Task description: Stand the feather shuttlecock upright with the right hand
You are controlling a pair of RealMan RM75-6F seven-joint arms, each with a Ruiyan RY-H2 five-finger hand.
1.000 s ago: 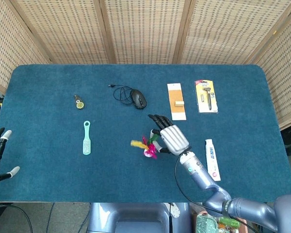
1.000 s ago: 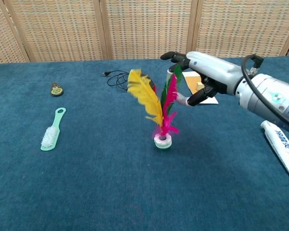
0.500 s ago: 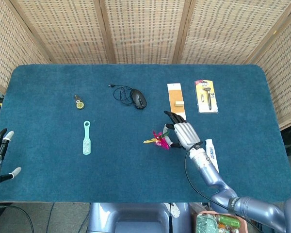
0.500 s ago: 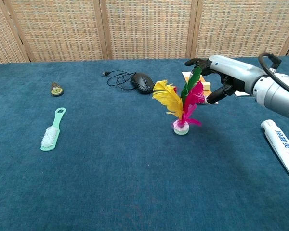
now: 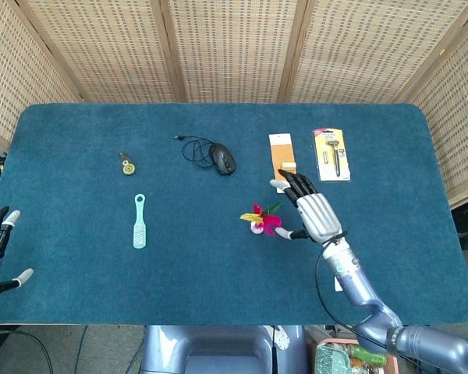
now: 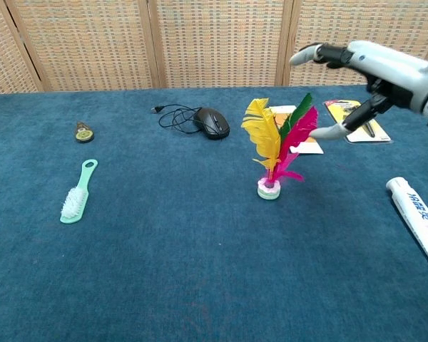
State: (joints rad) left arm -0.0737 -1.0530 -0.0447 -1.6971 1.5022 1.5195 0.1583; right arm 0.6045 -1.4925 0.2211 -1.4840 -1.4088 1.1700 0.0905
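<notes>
Beside the upright feather shuttlecock [image 6: 277, 150], the right robot hand [image 6: 362, 70] hovers, fingers spread, holding nothing.

You're seeing feather shuttlecock [image 6: 279, 146] standing upright on white base, yellow, green, pink feathers fanning upward, sitting near computer mouse [image 6: 215, 122], to its right and forward.

The feather shuttlecock [image 6: 274, 153] stands upright on its round base on the blue table [image 6: 200, 271], with yellow, green and pink feathers pointing up. The right hand [image 6: 364, 68] hovers just beside the feathers, fingers spread, holding nothing. A black mouse [image 6: 212, 122] lies behind, a green brush [image 6: 76, 194] at the left, a white tube [image 6: 417, 217] at the right.
</notes>
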